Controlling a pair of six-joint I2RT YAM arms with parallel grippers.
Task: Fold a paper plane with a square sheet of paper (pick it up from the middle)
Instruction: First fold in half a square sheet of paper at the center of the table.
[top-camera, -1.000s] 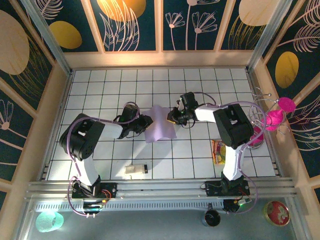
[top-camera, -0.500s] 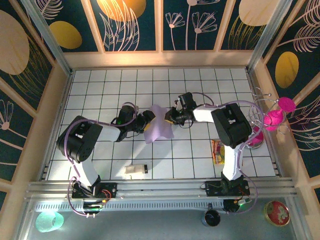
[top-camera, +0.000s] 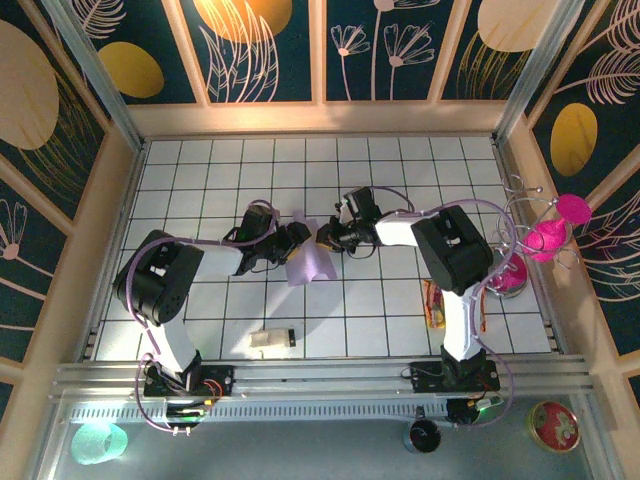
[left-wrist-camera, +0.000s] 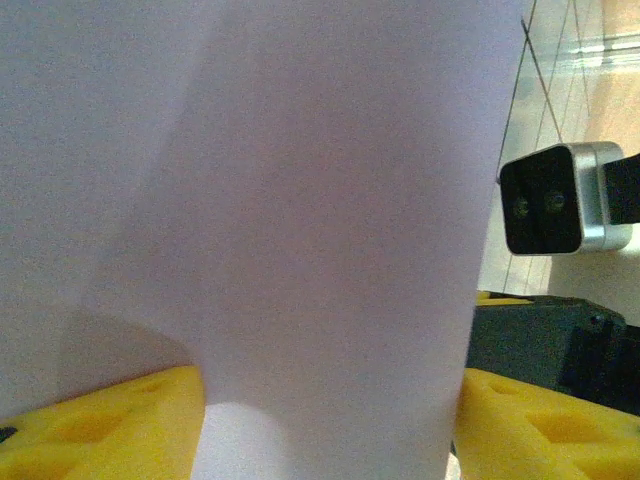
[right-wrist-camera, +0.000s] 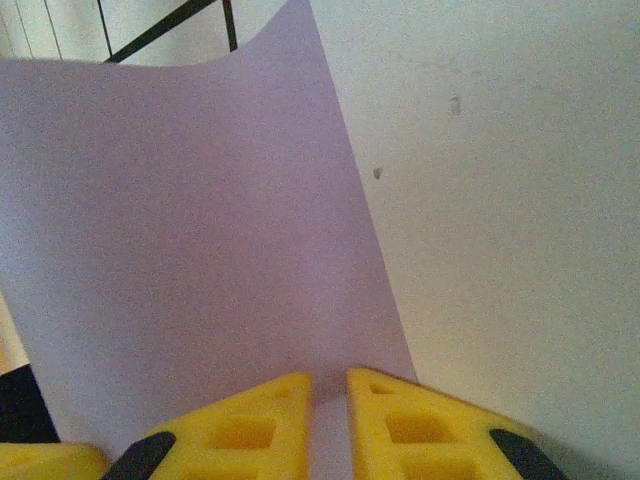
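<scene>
The square sheet of paper (top-camera: 310, 263) is pale lilac and hangs bowed between the two grippers near the middle of the table, its lower edge resting on the tiles. My right gripper (top-camera: 326, 238) pinches the sheet's edge; in the right wrist view the yellow fingers (right-wrist-camera: 262, 425) are nearly together with the paper (right-wrist-camera: 190, 220) between them. My left gripper (top-camera: 297, 238) is at the sheet's left side. In the left wrist view its yellow fingers (left-wrist-camera: 100, 425) stand wide apart, with the curved paper (left-wrist-camera: 300, 200) filling the space between them.
A small white block with a black end (top-camera: 272, 340) lies near the front edge. A red-yellow snack packet (top-camera: 434, 303) lies by the right arm. Pink objects on a wire stand (top-camera: 556, 228) are at the right wall. The right wrist's camera (left-wrist-camera: 555, 200) is close beside the left gripper.
The left jaws have opened from their grip on the paper. The right gripper shifted left, closer to the left one, and the sheet looks narrower and more bowed.
</scene>
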